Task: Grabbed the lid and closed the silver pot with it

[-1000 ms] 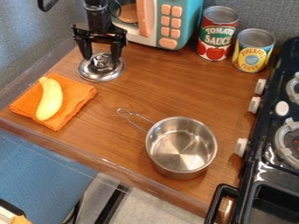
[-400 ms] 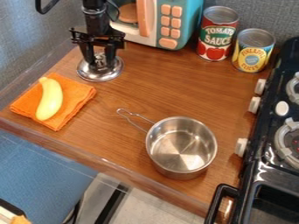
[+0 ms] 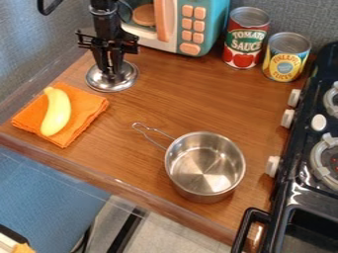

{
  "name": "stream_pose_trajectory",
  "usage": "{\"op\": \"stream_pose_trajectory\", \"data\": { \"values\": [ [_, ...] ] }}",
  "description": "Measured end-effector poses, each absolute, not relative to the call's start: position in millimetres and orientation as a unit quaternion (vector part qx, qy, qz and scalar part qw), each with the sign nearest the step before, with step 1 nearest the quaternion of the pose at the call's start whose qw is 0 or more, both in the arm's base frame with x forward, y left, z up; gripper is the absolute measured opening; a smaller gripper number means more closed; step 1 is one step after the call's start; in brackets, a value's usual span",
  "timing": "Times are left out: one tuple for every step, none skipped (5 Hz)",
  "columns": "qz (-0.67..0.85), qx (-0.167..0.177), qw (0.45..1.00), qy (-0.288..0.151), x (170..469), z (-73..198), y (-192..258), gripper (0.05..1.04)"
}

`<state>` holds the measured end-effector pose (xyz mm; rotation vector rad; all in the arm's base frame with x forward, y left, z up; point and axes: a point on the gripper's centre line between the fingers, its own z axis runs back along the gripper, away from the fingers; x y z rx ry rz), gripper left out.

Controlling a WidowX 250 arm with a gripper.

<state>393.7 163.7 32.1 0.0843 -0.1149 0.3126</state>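
Hanging down from the top edge of the camera view, at the upper left, the gripper (image 3: pixel 113 73) is positioned directly over the silver lid (image 3: pixel 99 84). The lid is grasped by its central knob, with the two black fingers drawn together around it. The lid is located on the wooden counter (image 3: pixel 178 99), its round rim turned downward, near the toy microwave (image 3: pixel 214 20) and just beyond the orange cloth (image 3: pixel 82 111).

The silver pot (image 3: pixel 204 165) is placed upright on the counter, well apart from the lid and toward the front edge. Its interior is exposed from above. The wire handle (image 3: pixel 158 131) is directed toward the upper left of the view.

A yellow curved object (image 3: pixel 57 112) is laid on the folded cloth at the left side of the counter. The microwave is fitted with peach-coloured buttons (image 3: pixel 187 24) and is situated at the rear. Beside it, a taller can with a red and green label (image 3: pixel 245 39) and a shorter can with a yellow label (image 3: pixel 286 57) are stood upright. The black stove (image 3: pixel 304 190) is set along the right side, with white knobs (image 3: pixel 288 118) mounted on the side facing the counter.
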Motion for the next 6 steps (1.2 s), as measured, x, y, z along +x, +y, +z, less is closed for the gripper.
{"op": "stream_pose_trajectory", "data": {
  "values": [
    [0.160, 0.030, 0.985, -0.059, 394.0, 32.1, 161.2, 0.288],
    [0.160, 0.012, 0.985, -0.070, 387.2, 51.0, 151.0, 0.288],
    [0.137, -0.006, 0.986, -0.097, 373.9, 86.4, 126.2, 0.288],
    [0.075, -0.020, 0.991, -0.108, 349.8, 105.5, 83.0, 0.288],
    [0.011, -0.018, 0.992, -0.122, 317.8, 117.1, 44.6, 0.288],
    [-0.046, -0.015, 0.991, -0.127, 288.7, 122.4, 8.8, 0.288]
  ]
}}
